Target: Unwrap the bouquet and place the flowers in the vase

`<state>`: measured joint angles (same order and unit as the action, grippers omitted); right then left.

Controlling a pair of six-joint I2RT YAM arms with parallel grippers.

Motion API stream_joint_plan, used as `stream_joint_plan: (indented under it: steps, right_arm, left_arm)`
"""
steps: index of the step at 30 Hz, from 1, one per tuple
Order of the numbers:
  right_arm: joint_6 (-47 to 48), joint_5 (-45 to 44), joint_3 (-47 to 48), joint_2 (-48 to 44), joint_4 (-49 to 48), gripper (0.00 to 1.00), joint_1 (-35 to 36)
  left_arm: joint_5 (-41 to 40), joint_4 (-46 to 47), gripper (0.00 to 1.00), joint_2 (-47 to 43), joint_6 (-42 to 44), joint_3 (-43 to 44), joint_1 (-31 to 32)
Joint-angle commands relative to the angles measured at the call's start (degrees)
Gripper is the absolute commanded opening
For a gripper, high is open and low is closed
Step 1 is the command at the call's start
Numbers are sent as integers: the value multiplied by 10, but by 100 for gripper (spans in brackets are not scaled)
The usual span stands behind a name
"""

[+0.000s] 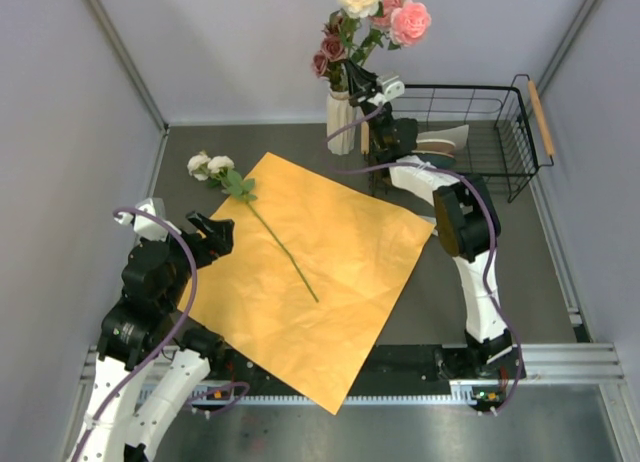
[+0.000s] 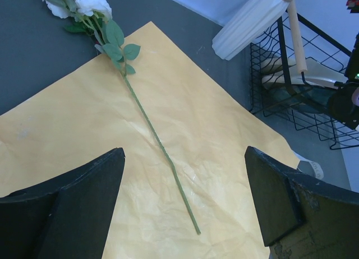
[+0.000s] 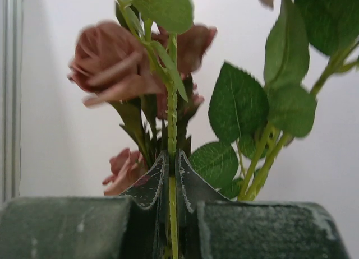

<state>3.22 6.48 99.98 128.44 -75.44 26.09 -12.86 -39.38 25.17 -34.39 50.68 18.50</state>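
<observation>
Dark grey surface [image 1: 290, 142], boxed in by pale lilac-grey walls [image 1: 60, 102] on the left, far and right sides. A metal rail [image 1: 560, 360] ran along the near edge. Orange paper [image 1: 310, 272] lay unfolded flat across the middle, one corner over the near edge. White rose [image 1: 208, 165] lay on it: stem across the paper, blossoms off its far-left edge on bare surface. Vase [image 1: 340, 122] stood at the far edge, just left of a black wire basket [image 1: 480, 132] in the far-right corner. Flowers [image 1: 385, 12], cream, pink and mauve, stood in the vase. Left tool [image 2: 184, 152] released, jaws wide, hovering over the paper's left side, gripping nothing. Right tool [image 3: 172, 158] clenched on a thin green stem [image 3: 171, 113] above the vase rim, probably a cream flower's.
</observation>
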Motion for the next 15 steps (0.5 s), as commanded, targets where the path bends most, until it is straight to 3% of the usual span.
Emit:
stream_joint_plan:
  steps: [1,15]
  right_arm:
    - [-17,-17,-27,-5,-99,0,-3]
    - [-28,-28,-87,22,-67,0,-6]
  left_arm:
    - [6,27,94,0,-2,1,1]
    - [21,26,94,-3,-9,2,1]
